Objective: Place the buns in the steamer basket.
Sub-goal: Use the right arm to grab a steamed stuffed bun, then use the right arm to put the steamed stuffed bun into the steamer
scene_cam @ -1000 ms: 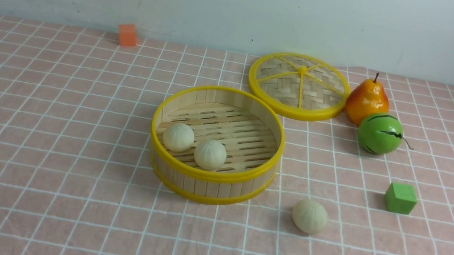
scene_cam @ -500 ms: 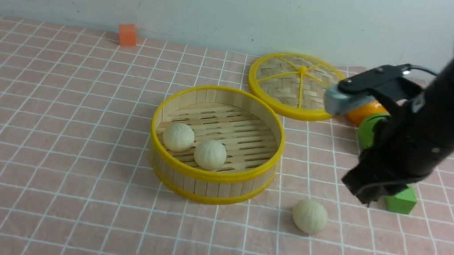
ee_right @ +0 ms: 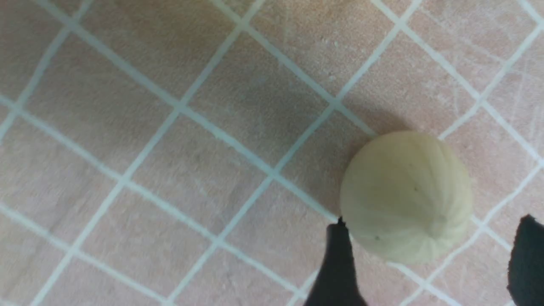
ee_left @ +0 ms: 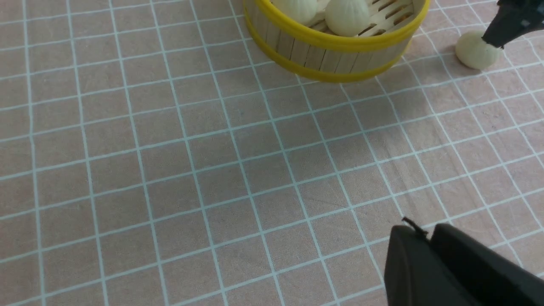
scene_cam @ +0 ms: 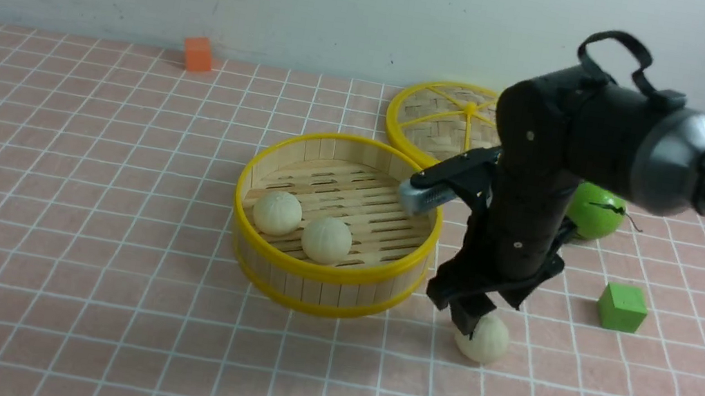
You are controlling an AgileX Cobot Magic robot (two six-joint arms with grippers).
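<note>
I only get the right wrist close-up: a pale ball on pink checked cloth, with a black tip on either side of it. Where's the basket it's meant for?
Observer: The steamer basket stands to the robot's left of your bun and a little farther away. There is bare cloth between them.
Operator: Is anything in it?
Observer: Yes, a second bun and a third bun lie side by side on its slatted floor.
Operator: What is the other arm doing?
Observer: The left gripper is shut and holds nothing. It is high over the cloth on the robot's side of the basket.
</note>
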